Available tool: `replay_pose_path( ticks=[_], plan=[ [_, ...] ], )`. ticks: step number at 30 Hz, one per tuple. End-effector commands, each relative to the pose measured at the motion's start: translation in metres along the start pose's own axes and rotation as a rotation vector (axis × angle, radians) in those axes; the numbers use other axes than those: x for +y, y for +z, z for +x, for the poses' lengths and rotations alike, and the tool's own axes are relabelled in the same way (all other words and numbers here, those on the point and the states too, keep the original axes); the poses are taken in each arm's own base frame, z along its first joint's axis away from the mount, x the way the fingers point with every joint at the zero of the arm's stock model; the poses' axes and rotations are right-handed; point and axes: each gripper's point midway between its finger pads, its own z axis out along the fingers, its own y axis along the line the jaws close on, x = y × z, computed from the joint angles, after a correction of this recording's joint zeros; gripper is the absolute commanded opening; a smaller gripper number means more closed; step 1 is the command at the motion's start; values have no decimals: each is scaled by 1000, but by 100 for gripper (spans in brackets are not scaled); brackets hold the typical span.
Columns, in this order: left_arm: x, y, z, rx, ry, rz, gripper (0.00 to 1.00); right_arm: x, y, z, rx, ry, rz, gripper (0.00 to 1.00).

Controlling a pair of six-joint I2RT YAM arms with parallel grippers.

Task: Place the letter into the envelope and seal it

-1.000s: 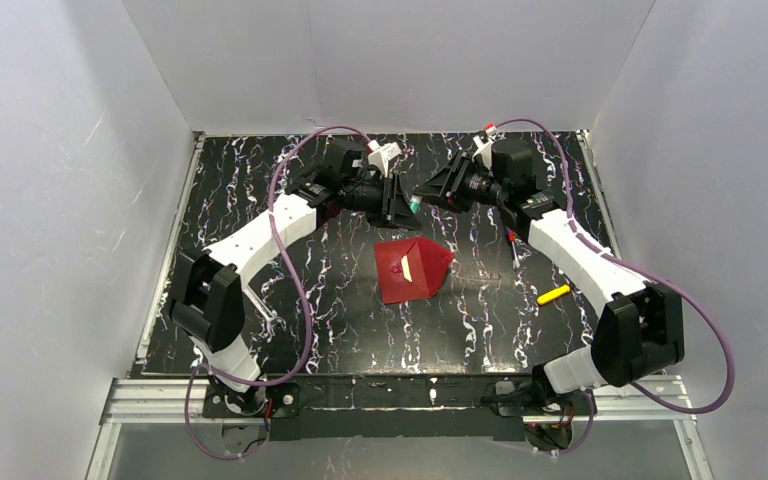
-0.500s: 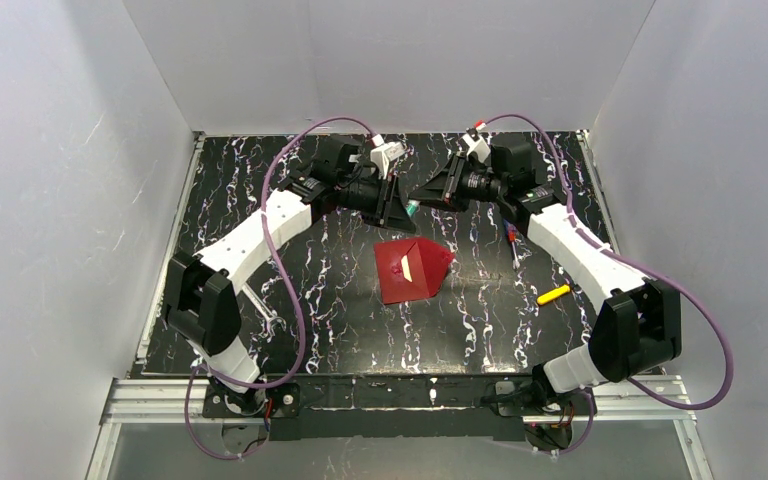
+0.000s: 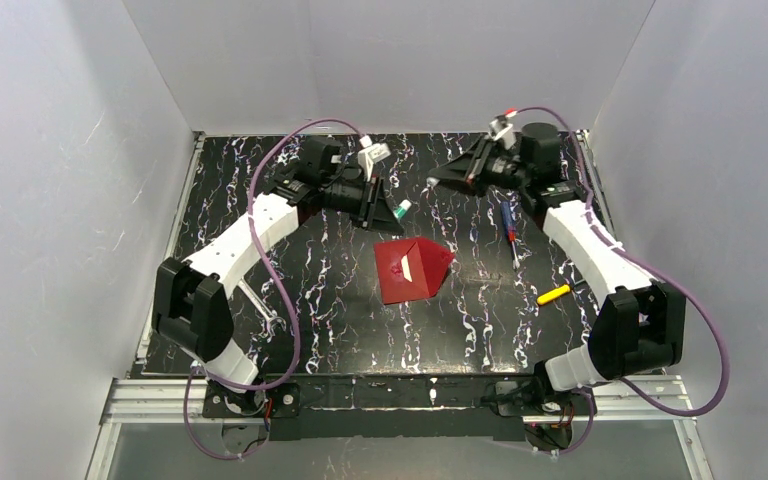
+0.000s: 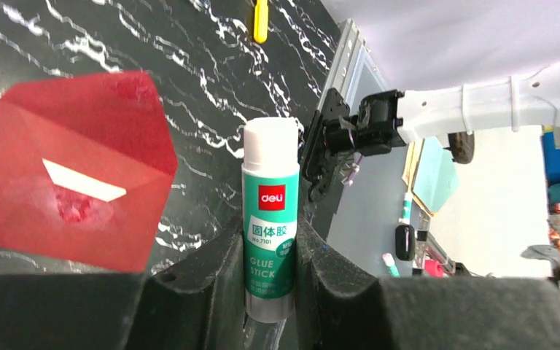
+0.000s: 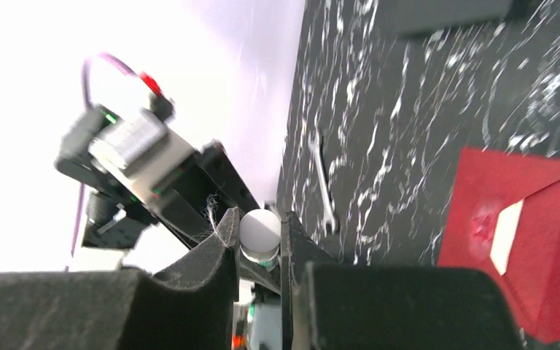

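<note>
The red envelope (image 3: 396,281) lies flat mid-table, its pointed flap toward the right. A cream sliver of the letter (image 3: 407,268) shows in its opening; the rest is hidden inside. My left gripper (image 3: 396,208) hovers behind the envelope, shut on a green glue stick (image 4: 270,226) whose white end points outward. My right gripper (image 3: 434,182) is higher and farther right, apart from the left one. Its fingers are shut on a small white round cap (image 5: 259,231). The envelope (image 5: 532,255) also shows at the lower right of the right wrist view.
A blue and red screwdriver (image 3: 507,222) lies right of the envelope, under the right arm. A yellow-handled screwdriver (image 3: 554,294) lies nearer the front right. A metal wrench (image 3: 260,305) rests on the left by the left arm. White walls enclose the table.
The two grippers met behind the envelope; the right one closed on the white cap and drew back right. The left arm pulled left with the glue stick.
</note>
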Motion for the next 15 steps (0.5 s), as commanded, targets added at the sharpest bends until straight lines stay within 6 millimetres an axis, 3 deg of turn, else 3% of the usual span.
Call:
replay_pose_path(
  ticks=[1, 5, 8, 12, 15],
  plan=[
    [-20, -22, 18, 14, -18, 84, 0, 32, -33, -50, -168, -37, -99, 1],
    [-16, -23, 20, 3, -18, 44, 0, 9, -39, -69, -223, -53, -2, 1],
    [-11, -22, 18, 12, -34, 14, 0, -41, -43, -72, -221, -128, 252, 1],
    [-9, -23, 13, -2, -33, -15, 0, -115, -65, -77, -270, -278, 607, 1],
    [-10, -25, 8, -21, -26, -28, 0, -150, -71, -77, -325, -431, 796, 1]
  ],
)
